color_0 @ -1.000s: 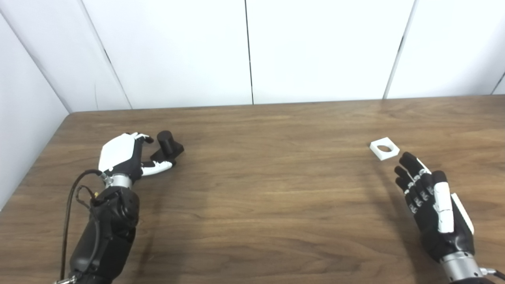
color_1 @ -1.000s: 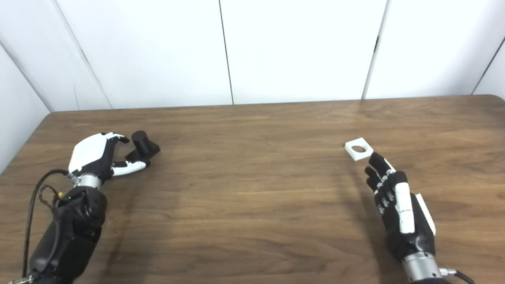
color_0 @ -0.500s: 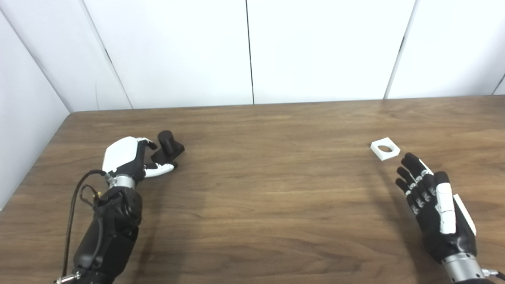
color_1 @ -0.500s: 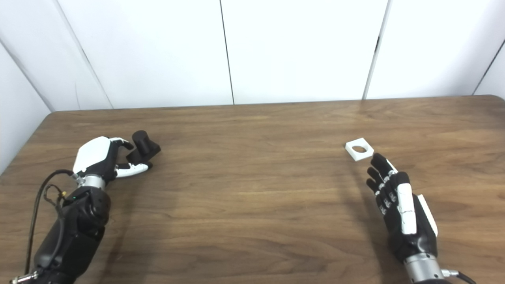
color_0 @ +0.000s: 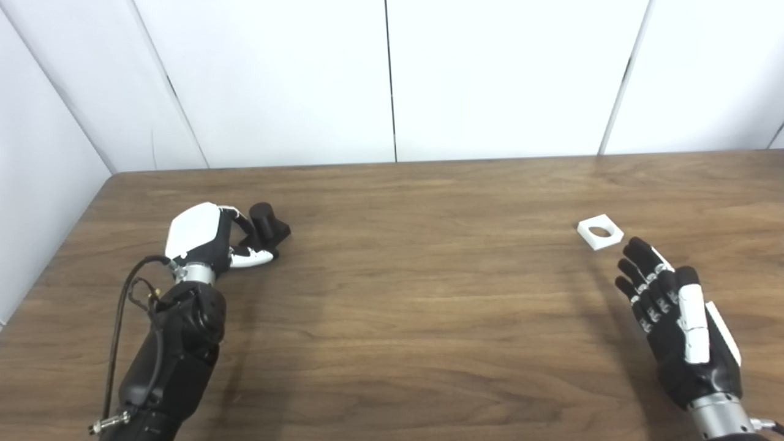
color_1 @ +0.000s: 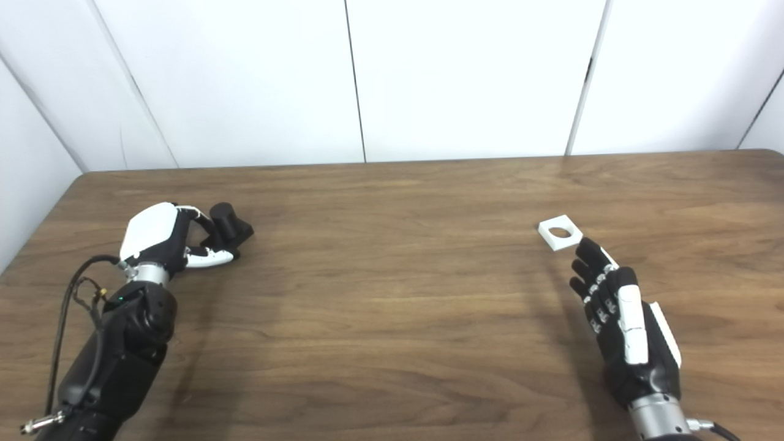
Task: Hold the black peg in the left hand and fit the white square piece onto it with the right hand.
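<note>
Nearest to me, my right hand [color_0: 674, 318] hovers low over the wooden table [color_0: 429, 306], palm turned inward, fingers [color_0: 637, 263] extended and slightly apart, holding nothing. It has barely shifted over the last second. Just beyond its fingertips, close but apart from them, lies the white square piece [color_0: 599, 231], flat on the table with its round hole facing up; it has not moved.

Farther out on the other side, my left hand [color_0: 205, 236] has advanced toward the black peg [color_0: 266, 223] and curled. One second ago the fingers stood apart beside the peg; now they wrap against its near side, with the thumb [color_0: 251, 260] low along its base. Whether the grasp is fully closed cannot be told from these views. The peg rests upright on the table, not lifted.

Judgement: the left-hand grasp is in progress; lifting the peg and picking up the white piece remain undone.
</note>
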You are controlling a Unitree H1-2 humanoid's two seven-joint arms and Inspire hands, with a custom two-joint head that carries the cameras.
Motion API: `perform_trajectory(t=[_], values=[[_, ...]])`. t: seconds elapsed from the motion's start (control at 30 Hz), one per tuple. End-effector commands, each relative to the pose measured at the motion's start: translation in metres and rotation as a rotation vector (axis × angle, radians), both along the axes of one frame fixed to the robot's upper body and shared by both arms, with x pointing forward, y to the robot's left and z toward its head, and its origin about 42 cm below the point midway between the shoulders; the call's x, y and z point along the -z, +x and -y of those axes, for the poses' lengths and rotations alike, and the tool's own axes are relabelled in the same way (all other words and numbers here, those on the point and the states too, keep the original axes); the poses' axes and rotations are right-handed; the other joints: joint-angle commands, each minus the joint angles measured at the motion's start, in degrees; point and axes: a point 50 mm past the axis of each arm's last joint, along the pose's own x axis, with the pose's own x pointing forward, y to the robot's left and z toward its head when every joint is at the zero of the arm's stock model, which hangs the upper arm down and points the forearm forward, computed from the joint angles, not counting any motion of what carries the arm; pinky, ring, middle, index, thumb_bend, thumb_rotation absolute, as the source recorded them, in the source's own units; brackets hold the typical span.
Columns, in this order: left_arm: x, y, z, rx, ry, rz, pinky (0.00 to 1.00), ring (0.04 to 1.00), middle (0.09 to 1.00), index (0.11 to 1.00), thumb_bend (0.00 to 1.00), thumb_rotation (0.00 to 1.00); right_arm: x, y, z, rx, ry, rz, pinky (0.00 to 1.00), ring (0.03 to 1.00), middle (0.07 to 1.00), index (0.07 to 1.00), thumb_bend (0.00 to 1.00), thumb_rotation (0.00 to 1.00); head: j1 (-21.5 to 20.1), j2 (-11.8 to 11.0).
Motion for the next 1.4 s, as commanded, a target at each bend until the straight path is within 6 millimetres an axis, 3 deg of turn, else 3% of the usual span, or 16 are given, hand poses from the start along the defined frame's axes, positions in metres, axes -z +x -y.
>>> perform_trajectory(t=[0.0,0.9,1.37], values=[[-0.014,0.007,-0.009,-0.019,0.025,0.054,0.9,0.954,0.841,0.492,0.53,0.08,-0.018,0.004,-0.002,-0.021,-0.007,0.086,0.95,0.95,0.939,0.897,0.61,0.94,-0.05,0.12],[-0.017,-0.003,0.0,0.032,-0.014,0.075,0.9,0.941,0.814,0.486,0.51,0.06,-0.02,0.001,-0.004,-0.033,-0.018,0.085,0.95,0.956,0.95,0.907,0.59,0.97,-0.49,0.41],[-0.028,-0.035,0.043,0.176,-0.047,0.139,0.82,0.939,0.84,0.485,0.51,0.06,-0.018,0.002,-0.007,-0.038,-0.021,0.078,0.94,0.962,0.952,0.907,0.58,0.97,-0.56,0.69]])
